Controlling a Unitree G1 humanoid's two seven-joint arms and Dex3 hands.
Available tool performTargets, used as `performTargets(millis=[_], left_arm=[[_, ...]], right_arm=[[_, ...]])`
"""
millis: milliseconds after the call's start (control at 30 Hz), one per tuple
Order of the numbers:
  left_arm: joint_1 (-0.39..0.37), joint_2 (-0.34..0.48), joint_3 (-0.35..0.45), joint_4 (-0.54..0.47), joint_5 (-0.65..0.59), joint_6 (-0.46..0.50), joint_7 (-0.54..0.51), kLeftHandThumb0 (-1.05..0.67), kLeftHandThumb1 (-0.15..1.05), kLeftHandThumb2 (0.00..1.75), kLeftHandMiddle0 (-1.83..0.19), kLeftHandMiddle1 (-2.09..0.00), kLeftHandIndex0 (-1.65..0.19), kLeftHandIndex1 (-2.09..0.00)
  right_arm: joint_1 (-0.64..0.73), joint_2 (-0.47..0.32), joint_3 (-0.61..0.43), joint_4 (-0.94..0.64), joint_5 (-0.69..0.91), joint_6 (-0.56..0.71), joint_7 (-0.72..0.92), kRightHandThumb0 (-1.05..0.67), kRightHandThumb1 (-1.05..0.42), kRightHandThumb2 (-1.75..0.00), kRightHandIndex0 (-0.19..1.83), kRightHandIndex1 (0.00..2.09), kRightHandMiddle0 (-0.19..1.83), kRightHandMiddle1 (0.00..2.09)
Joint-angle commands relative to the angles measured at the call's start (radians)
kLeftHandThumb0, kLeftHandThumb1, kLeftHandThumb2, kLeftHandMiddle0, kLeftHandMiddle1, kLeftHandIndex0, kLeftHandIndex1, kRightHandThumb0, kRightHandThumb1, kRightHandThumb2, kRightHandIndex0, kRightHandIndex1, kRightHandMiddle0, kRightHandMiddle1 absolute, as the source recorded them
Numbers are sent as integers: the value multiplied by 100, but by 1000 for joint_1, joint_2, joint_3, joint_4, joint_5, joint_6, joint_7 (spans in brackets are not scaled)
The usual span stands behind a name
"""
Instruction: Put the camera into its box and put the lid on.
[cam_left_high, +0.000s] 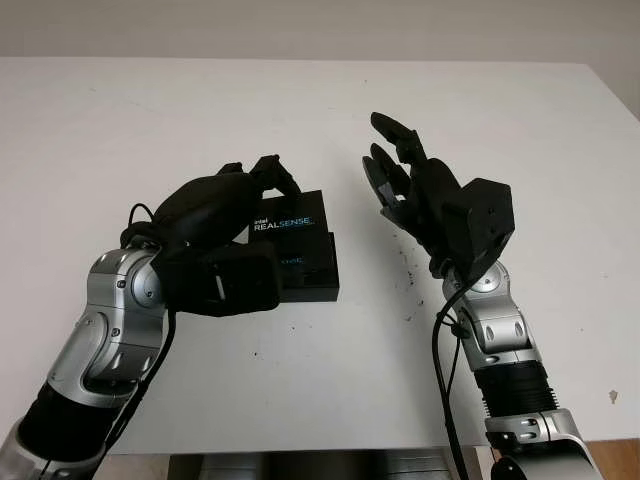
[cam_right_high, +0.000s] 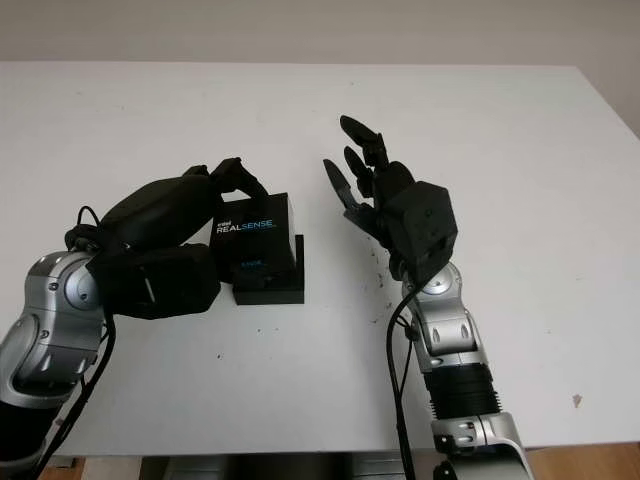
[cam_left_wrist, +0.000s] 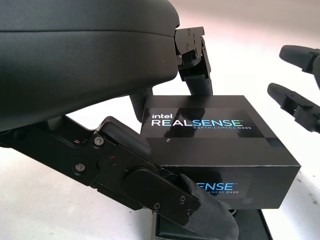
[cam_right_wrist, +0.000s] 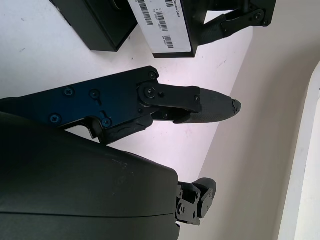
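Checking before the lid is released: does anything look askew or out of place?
Yes. The lid in the left hand sits offset from the box base, whose front and right edge stick out beneath it. The right hand is open beside it.

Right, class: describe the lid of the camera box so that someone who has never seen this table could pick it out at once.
On the white table, look near the middle, where the left hand reaches in. Its fingers grip the lid, a black box top held over the black box base. The lid alone carries the white and blue "Intel RealSense" lettering on top; the open right hand is beside it.
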Motion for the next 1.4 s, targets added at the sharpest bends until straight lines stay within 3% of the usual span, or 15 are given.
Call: performTargets(millis=[0,233,400,767,1367], left_arm=[[-7,2,6,-7,1,3,1,-23,105,10,-31,-209,-4,-185],[3,-11,-18,-12,20,37,-15,-25,105,11,-20,-209,-5,-173],[16,-31,-23,-5,5,35,0,-26,105,10,-22,-195,-11,-157],[53,-40,-31,7,4,-11,37,-25,105,13,-25,-208,-9,-166],[69,-63,-40,-17,-10,57,11,-26,105,16,-8,-191,-1,-164]], right_arm=[[-7,1,1,-26,-4,9,0,-66,-105,-48,12,5,-18,57],[-4,3,-1,-26,1,3,2,-66,-105,-47,12,5,-19,58],[-1,1,-3,-32,-1,10,-1,-65,-105,-48,12,5,-18,57],[1,-1,-5,-36,1,9,3,-64,-105,-48,12,5,-18,57],[-5,-2,-7,-40,3,22,11,-63,-105,-48,11,5,-18,56]])
